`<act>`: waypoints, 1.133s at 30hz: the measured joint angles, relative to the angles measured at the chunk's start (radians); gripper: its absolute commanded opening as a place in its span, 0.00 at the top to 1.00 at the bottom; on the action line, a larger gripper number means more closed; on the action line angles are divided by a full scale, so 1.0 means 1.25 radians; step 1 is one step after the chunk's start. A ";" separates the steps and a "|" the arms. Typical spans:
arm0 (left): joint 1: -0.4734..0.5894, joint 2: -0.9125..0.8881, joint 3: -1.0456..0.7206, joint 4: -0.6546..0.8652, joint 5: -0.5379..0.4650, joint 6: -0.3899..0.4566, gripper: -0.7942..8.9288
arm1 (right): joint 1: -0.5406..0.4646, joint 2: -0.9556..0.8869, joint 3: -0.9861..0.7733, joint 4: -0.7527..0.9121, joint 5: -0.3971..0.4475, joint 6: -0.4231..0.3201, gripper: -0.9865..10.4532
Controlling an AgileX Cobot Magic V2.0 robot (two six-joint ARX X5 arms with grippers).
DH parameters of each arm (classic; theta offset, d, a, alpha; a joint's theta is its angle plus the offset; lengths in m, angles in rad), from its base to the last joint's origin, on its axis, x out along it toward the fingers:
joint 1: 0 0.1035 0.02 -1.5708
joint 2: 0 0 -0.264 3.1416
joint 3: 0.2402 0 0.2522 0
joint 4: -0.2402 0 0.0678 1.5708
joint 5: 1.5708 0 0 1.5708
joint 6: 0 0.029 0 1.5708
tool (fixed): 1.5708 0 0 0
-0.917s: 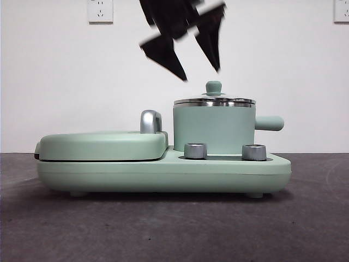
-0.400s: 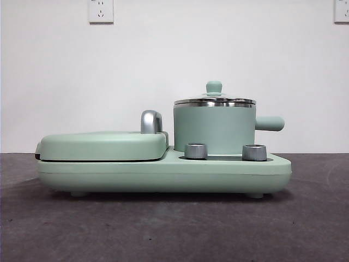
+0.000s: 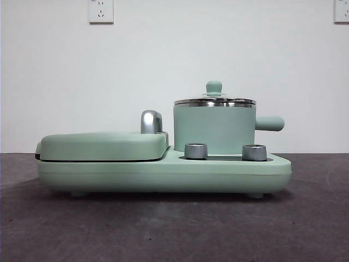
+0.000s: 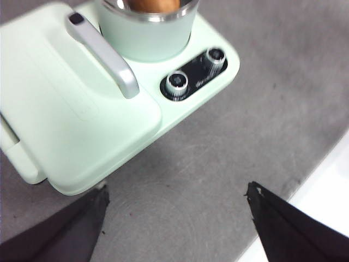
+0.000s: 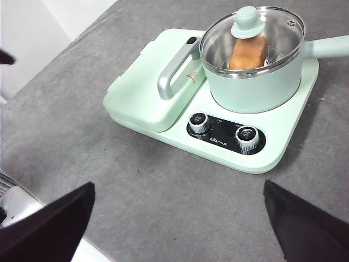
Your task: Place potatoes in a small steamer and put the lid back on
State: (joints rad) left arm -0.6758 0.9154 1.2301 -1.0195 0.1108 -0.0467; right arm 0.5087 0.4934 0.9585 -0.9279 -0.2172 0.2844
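Potato (image 5: 248, 53) is sitting inside our small steamer (image 5: 256, 87), upper right of frame, the lid (image 5: 252, 38) resting on it; we are holding both grippers spread, empty.

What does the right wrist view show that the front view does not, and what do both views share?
Only the right wrist view shows the potato, lying inside the steamer under the glass lid, and the right gripper with jaws wide open above the table. Only the front view shows the wall sockets and the steamer side-on, contents hidden. Both show the lid on the steamer, the closed griddle cover and two knobs.
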 measured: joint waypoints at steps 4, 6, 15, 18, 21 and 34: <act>0.000 -0.134 -0.095 0.064 0.000 -0.024 0.50 | 0.000 0.000 0.000 0.000 -0.015 -0.001 0.49; -0.001 -0.190 -0.126 0.080 0.000 -0.038 0.50 | 0.000 0.000 0.000 0.000 -0.015 -0.003 0.49; -0.001 -0.252 -0.145 0.073 0.000 -0.065 0.91 | 0.000 0.000 0.000 0.001 -0.015 -0.020 0.89; -0.001 -0.249 -0.146 0.073 0.000 -0.068 0.91 | 0.000 0.000 0.000 0.002 -0.014 -0.021 0.89; -0.001 -0.249 -0.146 0.073 0.000 -0.070 0.91 | 0.000 0.000 0.000 0.002 -0.015 -0.021 0.89; 0.007 -0.263 -0.160 0.096 0.000 -0.070 0.91 | 0.000 0.000 0.000 0.002 -0.014 -0.021 0.89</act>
State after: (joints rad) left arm -0.6674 0.5861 1.0302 -0.8997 0.1112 -0.1349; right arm 0.5087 0.4934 0.9585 -0.9249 -0.2352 0.2581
